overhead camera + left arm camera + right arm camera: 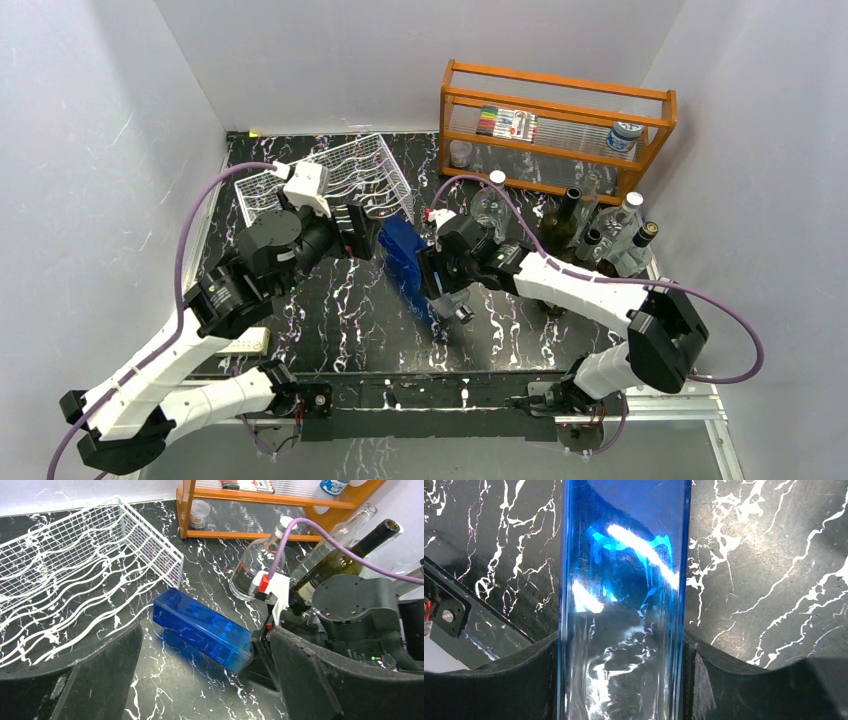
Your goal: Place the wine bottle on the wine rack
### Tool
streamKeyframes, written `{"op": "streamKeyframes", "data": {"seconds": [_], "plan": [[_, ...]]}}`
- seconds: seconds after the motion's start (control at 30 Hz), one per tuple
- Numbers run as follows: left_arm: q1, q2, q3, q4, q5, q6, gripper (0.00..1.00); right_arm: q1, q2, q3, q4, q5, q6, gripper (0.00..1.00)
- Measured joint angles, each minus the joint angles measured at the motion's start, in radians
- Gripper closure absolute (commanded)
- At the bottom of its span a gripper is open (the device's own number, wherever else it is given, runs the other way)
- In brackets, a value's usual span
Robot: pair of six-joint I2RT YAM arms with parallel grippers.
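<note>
The wine bottle (404,260) is blue, clear and square-sided. My right gripper (432,285) is shut on it, with a finger pressed against each side in the right wrist view (621,645). The bottle (202,629) is tilted over the dark marble table, its flat base end toward the white wire wine rack (340,180). The base is close to the rack's near corner (175,567) and apart from it. The rack's cradles hold nothing. My left gripper (354,232) is open and empty between the rack and the bottle, its fingers (85,680) wide apart and facing the bottle.
An orange wooden shelf (555,120) stands at the back right with markers and small jars. Several glass bottles (605,235) stand in front of it, one dark green (345,560). A clear bottle stands near the right arm. Grey walls enclose the table.
</note>
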Motion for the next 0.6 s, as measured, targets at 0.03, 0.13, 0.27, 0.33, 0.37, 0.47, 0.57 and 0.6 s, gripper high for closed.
{"op": "streamKeyframes", "data": {"seconds": [0.03,0.13,0.27,0.33,0.37,0.47,0.57,0.6], "plan": [[0.000,-0.008,0.000,-0.005,-0.002,-0.003,0.02,0.000,0.009,0.000,0.008,-0.001,0.006,1.00],[0.000,-0.026,0.000,-0.009,-0.012,-0.006,0.02,0.004,0.025,-0.008,0.029,-0.001,0.023,1.00],[0.000,-0.030,0.000,-0.007,-0.042,0.008,0.02,0.006,0.030,-0.055,0.080,0.002,0.038,1.00],[0.000,-0.023,0.000,-0.006,-0.056,0.014,0.02,0.007,0.045,-0.062,0.090,0.006,0.042,1.00],[0.000,-0.018,0.000,-0.007,-0.061,0.017,0.02,0.008,0.058,-0.062,0.098,0.008,0.045,1.00],[0.000,-0.011,-0.001,-0.010,-0.071,0.027,0.02,0.012,0.098,-0.062,0.135,0.020,0.049,1.00],[0.000,-0.014,-0.005,-0.015,-0.088,0.036,0.02,0.013,0.130,-0.062,0.182,0.034,0.054,1.00],[0.000,-0.015,-0.005,-0.021,-0.094,0.038,0.02,0.013,0.139,-0.062,0.196,0.038,0.055,1.00]]}}
